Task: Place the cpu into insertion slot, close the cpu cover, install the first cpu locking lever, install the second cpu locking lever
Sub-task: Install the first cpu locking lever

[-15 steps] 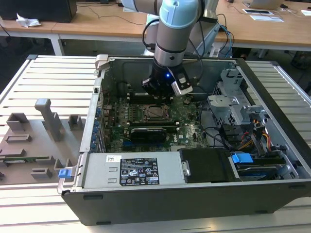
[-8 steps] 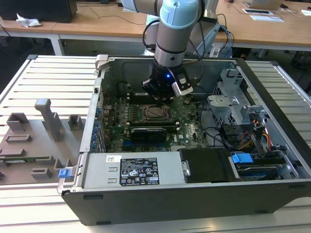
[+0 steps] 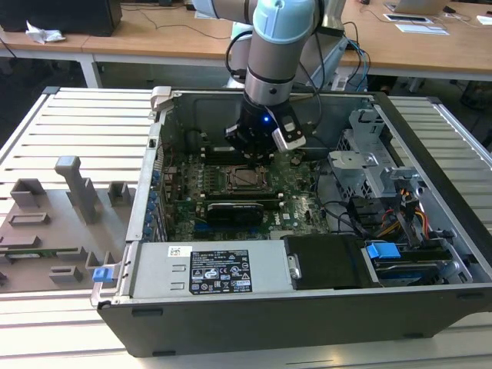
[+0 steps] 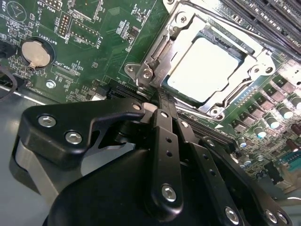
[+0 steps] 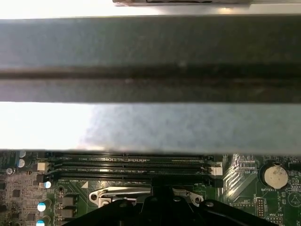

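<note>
The arm [image 3: 280, 38] stands vertical inside the open computer case [image 3: 307, 307], its hand [image 4: 162, 99] at the edge of the insertion slot [image 3: 247, 178] with fingers [image 4: 162, 141] drawn together, nothing visibly gripped. The cpu [image 4: 207, 68] sits in the insertion slot under the lowered cpu cover [image 4: 160, 52]. The computer case rests on a slatted desk [image 3: 84, 115].
</note>
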### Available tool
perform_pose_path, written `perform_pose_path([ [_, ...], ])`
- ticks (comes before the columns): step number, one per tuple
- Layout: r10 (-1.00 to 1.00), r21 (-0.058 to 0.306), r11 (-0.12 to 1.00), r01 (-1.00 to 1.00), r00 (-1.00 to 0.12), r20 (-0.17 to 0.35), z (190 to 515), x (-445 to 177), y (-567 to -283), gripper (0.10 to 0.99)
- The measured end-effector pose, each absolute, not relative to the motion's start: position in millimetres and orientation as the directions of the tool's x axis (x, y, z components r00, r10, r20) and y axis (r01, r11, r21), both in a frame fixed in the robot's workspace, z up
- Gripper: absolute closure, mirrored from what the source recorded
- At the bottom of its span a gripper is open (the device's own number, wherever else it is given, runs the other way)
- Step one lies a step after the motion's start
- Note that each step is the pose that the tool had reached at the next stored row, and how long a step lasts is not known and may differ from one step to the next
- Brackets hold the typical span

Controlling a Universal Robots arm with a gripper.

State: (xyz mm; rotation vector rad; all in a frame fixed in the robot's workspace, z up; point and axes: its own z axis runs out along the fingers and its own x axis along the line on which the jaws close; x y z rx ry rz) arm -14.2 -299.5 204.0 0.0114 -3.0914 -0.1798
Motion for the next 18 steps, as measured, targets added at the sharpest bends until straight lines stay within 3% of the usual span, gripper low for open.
perform_pose_path([
  [11,-0.01,0.115,0.993,-0.005,-0.999,0.045,210.8,-15.0,-299.4,0.98],
  [18,-0.01,0.121,0.993,-0.006,-0.999,0.037,210.4,-48.3,-299.5,0.98],
])
